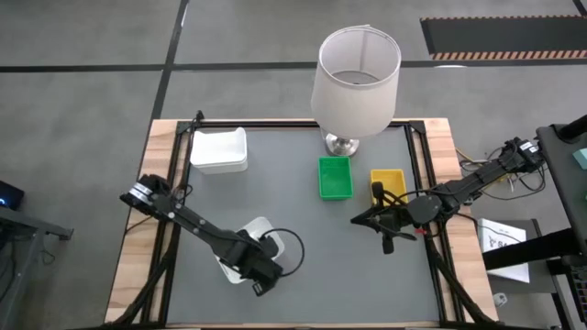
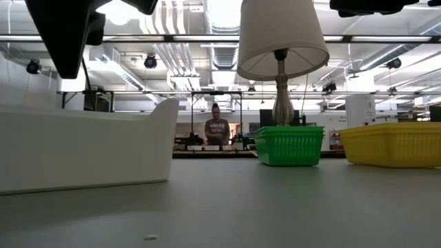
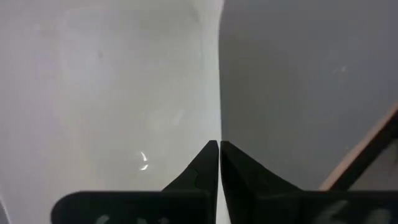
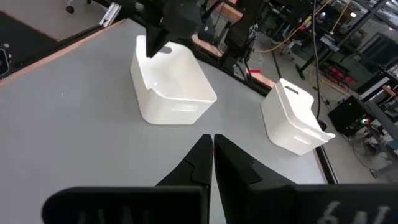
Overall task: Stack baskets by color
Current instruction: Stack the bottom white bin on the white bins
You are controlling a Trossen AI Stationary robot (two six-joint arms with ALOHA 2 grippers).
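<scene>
Lamp (image 1: 356,81) blocks far-centre approach; mat's middle (image 1: 293,211) open, near-right corner probably free too.

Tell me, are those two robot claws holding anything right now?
No. The left gripper is shut empty above a white basket's rim, and the right gripper is shut empty above the table.

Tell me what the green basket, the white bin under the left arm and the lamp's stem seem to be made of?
Green basket: probably moulded plastic; its walls show a fine woven-looking ribbing and an even, slightly glossy colour. White bin: likely smooth plastic too, with plain thin walls, rounded corners and a soft sheen. Lamp stem: looks like polished metal, silvery and reflective; its shade appears to be off-white fabric.
</scene>
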